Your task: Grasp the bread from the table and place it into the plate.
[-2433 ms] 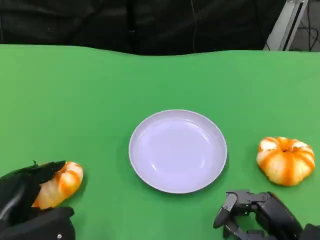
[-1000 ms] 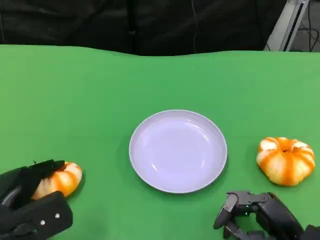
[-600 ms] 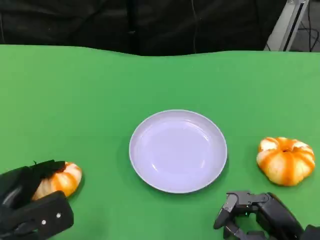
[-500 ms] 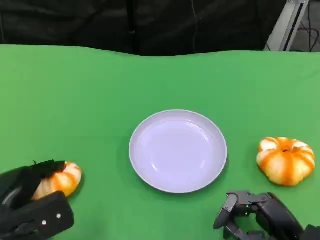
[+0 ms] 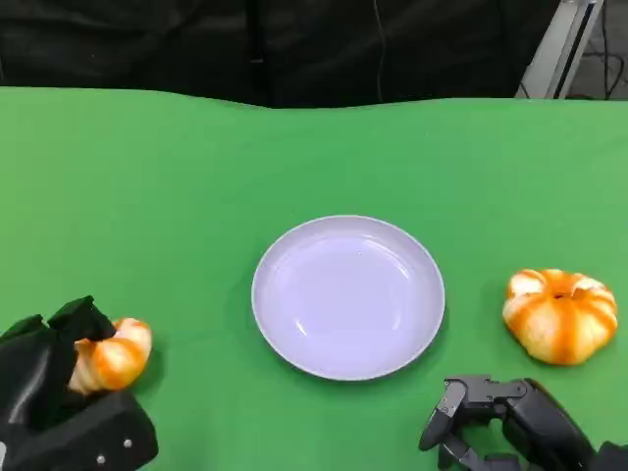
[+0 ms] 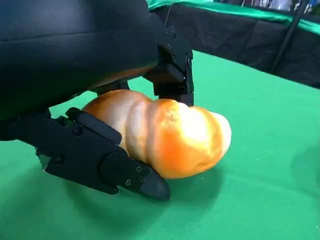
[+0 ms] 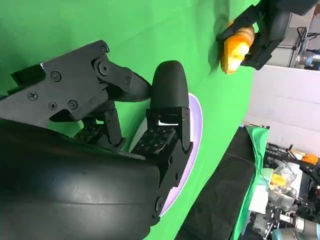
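Left hand [image 5: 54, 392] grips the bread [image 5: 116, 355] at the table's [image 5: 196, 196] near left corner, fingers [image 6: 105, 160] wrapped over and under it; bread sits well left of the plate [image 5: 347, 295]; right hand [image 5: 500, 424] holds nothing, fingers apart, just near of the plate's right edge; a second, round bread [image 5: 560, 314] lies right of the plate, apart from it.

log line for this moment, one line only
left hand: grips bread | plate: bare | right hand: idle, holding nothing | second bread: on table
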`<action>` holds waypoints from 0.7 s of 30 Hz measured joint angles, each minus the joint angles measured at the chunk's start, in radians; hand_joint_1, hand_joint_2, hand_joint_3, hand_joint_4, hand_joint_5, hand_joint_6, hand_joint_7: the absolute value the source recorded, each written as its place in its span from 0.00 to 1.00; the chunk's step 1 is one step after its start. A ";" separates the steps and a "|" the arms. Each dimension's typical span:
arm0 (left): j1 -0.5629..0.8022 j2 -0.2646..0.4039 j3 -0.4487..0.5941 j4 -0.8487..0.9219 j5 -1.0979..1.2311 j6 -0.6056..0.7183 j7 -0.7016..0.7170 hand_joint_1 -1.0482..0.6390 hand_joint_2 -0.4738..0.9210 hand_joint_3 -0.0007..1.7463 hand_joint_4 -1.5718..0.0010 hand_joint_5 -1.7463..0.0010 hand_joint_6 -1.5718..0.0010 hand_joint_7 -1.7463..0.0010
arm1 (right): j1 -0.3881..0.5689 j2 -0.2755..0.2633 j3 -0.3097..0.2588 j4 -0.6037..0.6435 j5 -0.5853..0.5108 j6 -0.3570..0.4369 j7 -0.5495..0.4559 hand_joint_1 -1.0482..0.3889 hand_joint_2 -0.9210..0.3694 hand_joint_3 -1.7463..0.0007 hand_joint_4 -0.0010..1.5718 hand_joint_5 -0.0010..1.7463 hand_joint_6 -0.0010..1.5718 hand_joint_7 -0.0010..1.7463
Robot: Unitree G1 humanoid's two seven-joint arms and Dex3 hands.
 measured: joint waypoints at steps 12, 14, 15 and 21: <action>0.079 -0.002 -0.005 -0.229 0.060 -0.035 0.053 0.57 0.93 0.00 0.64 0.00 0.70 0.01 | -0.001 0.003 0.002 0.000 0.000 0.002 -0.001 0.63 0.19 0.52 0.53 0.81 0.55 0.61; 0.093 -0.003 -0.005 -0.276 0.070 -0.033 0.053 0.57 0.92 0.00 0.64 0.00 0.69 0.02 | 0.000 0.003 0.002 0.000 0.000 0.001 -0.001 0.63 0.19 0.52 0.53 0.81 0.55 0.61; 0.097 -0.004 -0.005 -0.293 0.072 -0.032 0.053 0.57 0.92 0.00 0.63 0.00 0.69 0.03 | 0.000 0.003 0.002 0.000 0.000 0.001 -0.001 0.63 0.19 0.52 0.53 0.81 0.55 0.61; 0.121 -0.013 -0.013 -0.405 0.111 -0.019 0.052 0.57 0.93 0.00 0.62 0.00 0.68 0.04 | 0.000 0.003 0.002 0.001 -0.005 0.001 -0.017 0.63 0.19 0.52 0.53 0.81 0.54 0.62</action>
